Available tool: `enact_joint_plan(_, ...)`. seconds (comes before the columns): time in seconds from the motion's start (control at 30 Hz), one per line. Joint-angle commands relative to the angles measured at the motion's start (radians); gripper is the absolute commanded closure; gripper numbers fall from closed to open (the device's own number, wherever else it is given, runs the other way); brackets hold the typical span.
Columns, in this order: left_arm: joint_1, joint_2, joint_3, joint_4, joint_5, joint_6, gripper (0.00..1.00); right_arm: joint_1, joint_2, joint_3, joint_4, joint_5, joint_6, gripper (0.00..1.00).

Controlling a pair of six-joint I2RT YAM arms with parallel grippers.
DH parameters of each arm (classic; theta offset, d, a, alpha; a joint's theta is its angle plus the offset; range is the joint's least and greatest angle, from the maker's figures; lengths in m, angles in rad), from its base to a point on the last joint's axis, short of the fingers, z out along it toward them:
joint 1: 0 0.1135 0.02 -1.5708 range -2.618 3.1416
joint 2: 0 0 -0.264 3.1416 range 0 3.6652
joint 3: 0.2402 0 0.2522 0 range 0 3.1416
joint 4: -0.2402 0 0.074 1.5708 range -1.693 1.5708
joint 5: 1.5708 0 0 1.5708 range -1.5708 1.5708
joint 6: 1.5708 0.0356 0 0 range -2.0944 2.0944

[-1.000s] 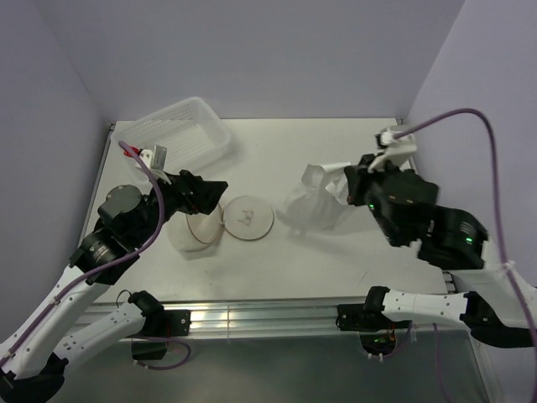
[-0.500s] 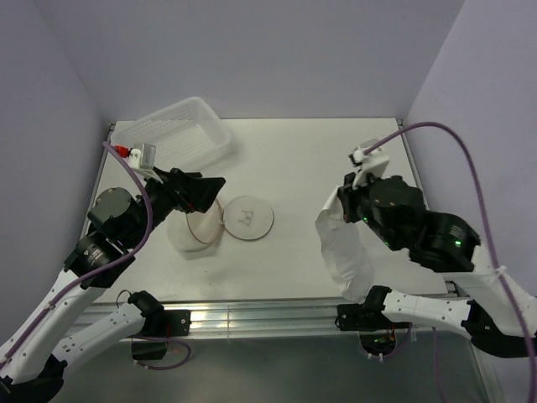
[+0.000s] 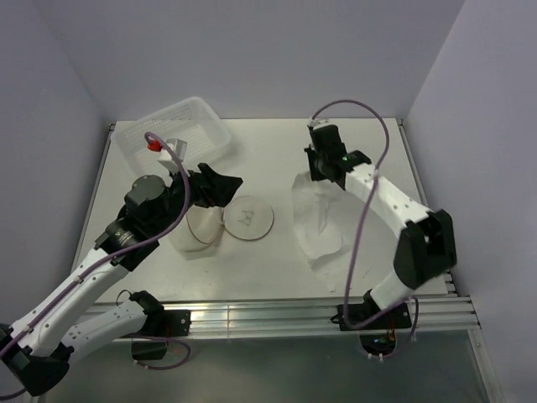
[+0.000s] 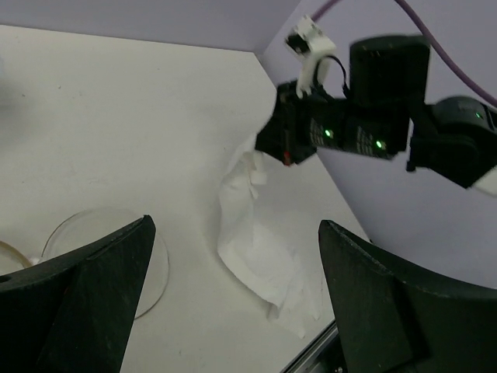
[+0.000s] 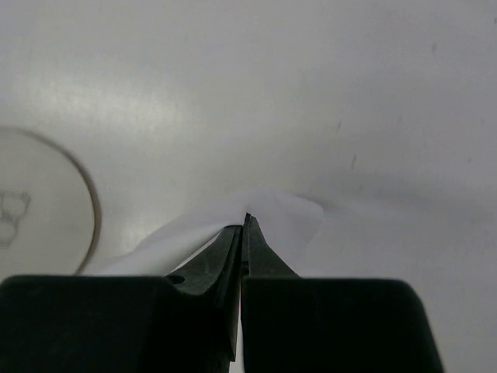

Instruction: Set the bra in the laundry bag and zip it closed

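Top external: the right gripper point(image 3: 323, 174) is pinching the bra point(image 3: 319, 227) by its top edge, its cloth draping onto the table point(image 3: 268, 147) right of the laundry bag point(image 3: 248, 219). Left wrist: the left gripper point(image 4: 237, 225) is hovering wide open, holding nothing. Right wrist: closed jaws are clamping bra fabric.

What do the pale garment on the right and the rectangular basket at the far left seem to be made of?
The pale cream soft garment looks like thin matte fabric: it creases and drapes limply. The rectangular translucent white basket seems rigid, slightly glossy plastic: stiff rim, rows of small holes in its walls.
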State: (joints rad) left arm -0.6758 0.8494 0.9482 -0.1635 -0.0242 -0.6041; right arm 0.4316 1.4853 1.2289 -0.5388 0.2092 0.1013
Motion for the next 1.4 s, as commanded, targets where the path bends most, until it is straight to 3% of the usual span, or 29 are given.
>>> enact_joint_plan(0.0,-0.002,0.036,-0.020,0.122,0.001,-0.003,0.07,-0.054,0.201,0.176,0.135,0.002,-0.038,1.00)
enact_joint_plan(0.3,-0.010,0.198,-0.031,0.240,0.017,-0.029,0.07,-0.160,0.597,0.634,0.120,-0.036,-0.193,1.00)
enact_joint_plan(0.5,-0.043,0.283,-0.081,0.317,0.035,-0.059,0.09,-0.182,0.676,0.669,0.139,-0.106,-0.210,1.00)
enact_joint_plan(0.6,-0.064,0.330,-0.089,0.335,0.030,-0.062,0.16,-0.176,0.594,0.576,0.163,-0.125,-0.187,1.00)
enact_joint_plan(0.77,-0.067,0.362,-0.124,0.407,0.030,-0.097,0.17,-0.145,0.296,0.316,0.263,-0.119,-0.143,1.00)
enact_joint_plan(0.97,-0.079,0.442,-0.149,0.513,0.079,-0.181,0.17,-0.053,0.063,0.034,0.276,-0.025,-0.112,1.00)
enact_joint_plan(1.23,-0.093,0.508,-0.158,0.536,0.092,-0.227,0.17,0.117,-0.134,-0.224,0.287,0.116,0.024,1.00)
enact_joint_plan(1.37,-0.094,0.450,-0.250,0.579,0.032,-0.263,0.16,0.166,-0.206,-0.311,0.266,0.098,0.092,1.00)
